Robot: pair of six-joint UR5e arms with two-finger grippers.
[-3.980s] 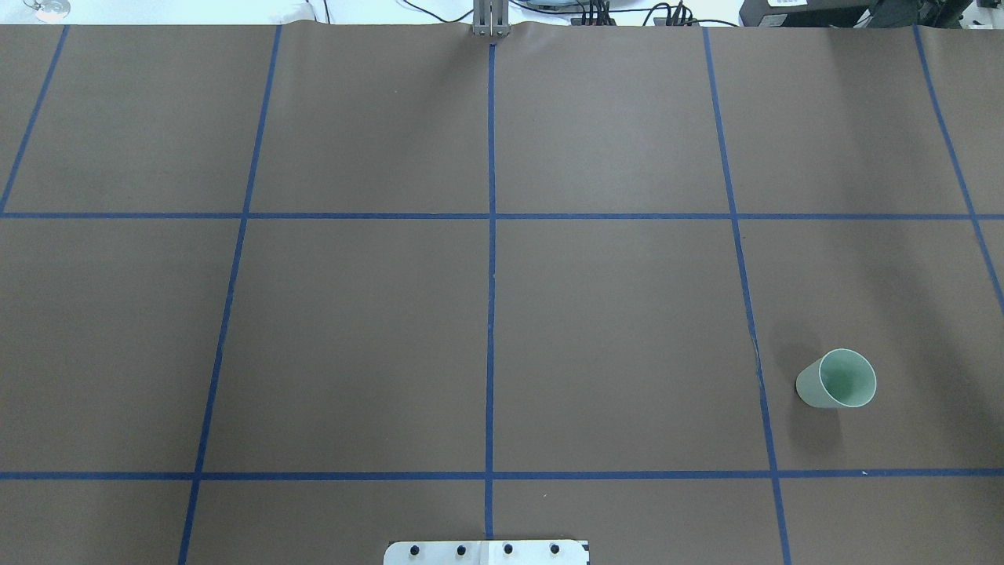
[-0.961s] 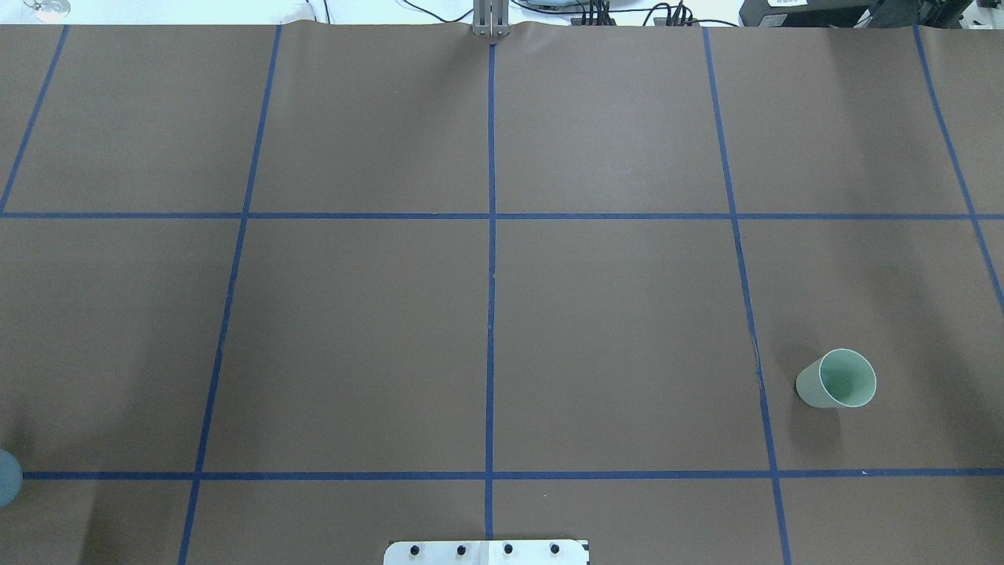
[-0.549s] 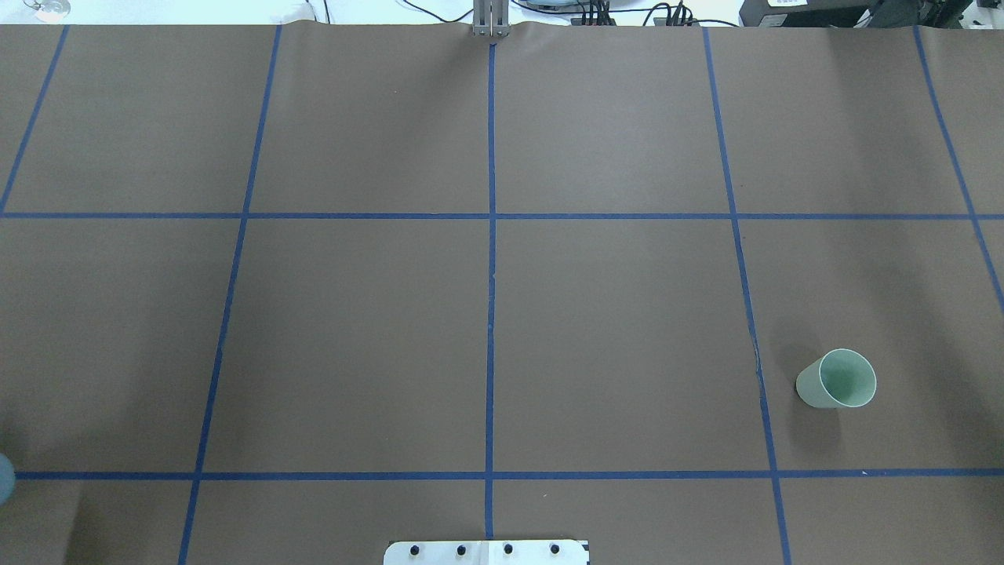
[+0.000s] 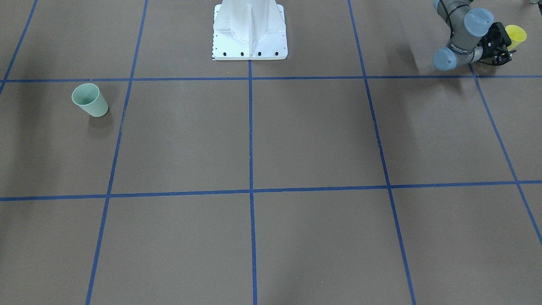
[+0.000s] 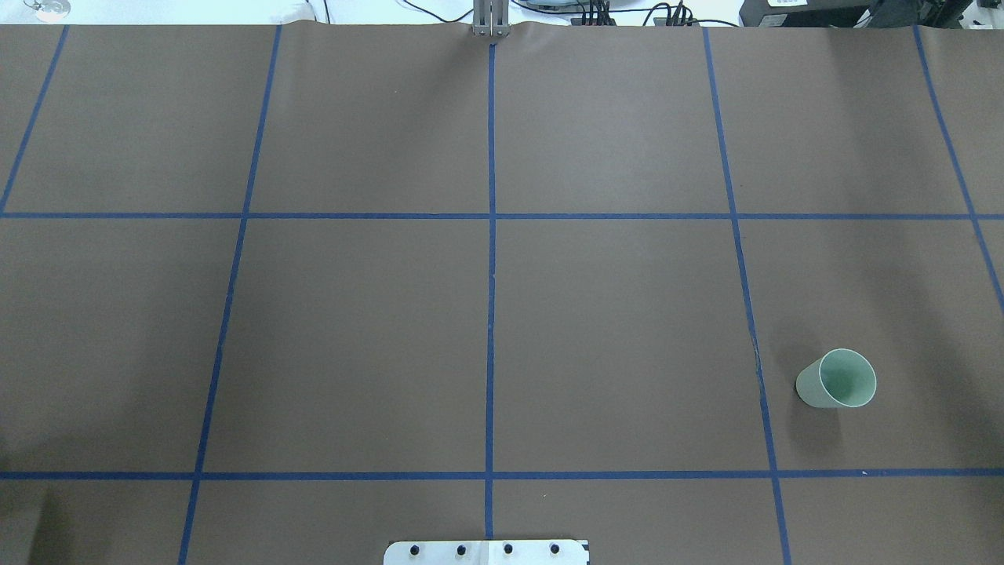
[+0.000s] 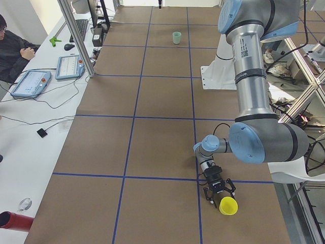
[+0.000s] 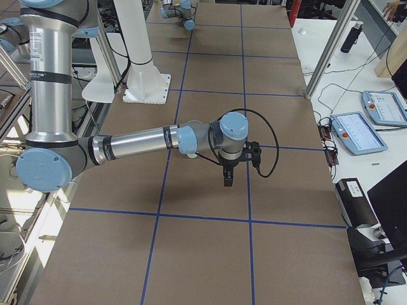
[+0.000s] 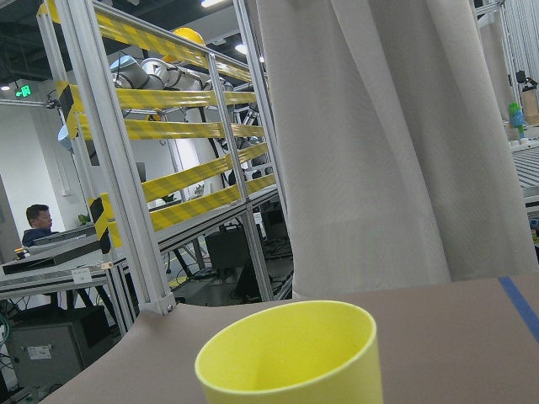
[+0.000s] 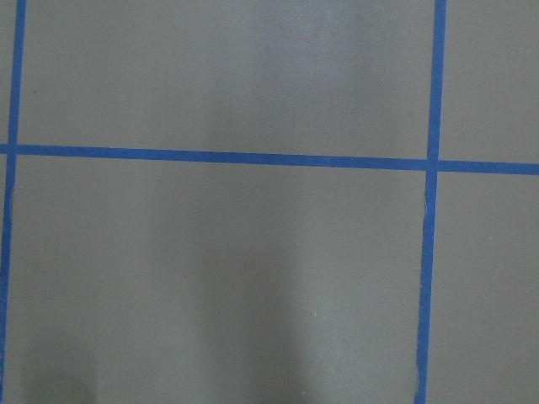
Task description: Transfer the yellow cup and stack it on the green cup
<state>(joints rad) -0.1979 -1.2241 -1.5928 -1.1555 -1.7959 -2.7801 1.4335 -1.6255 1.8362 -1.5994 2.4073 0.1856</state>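
Observation:
The yellow cup stands upright near the table's end on my left; it also shows in the exterior left view and fills the bottom of the left wrist view. My left gripper reaches in low and level, open, with its fingers spread on each side of the cup. The green cup stands upright and alone on my right side. My right gripper points down above bare table, away from both cups; I cannot tell whether it is open or shut.
The white robot base stands at the table's near edge. The brown table carries a blue tape grid. An operator sits at a side desk with tablets. Metal frame posts stand along the far edge.
A blue joint cap of my left arm showed at the overhead view's left edge and has slid out of view to the left. The green cup has not moved.

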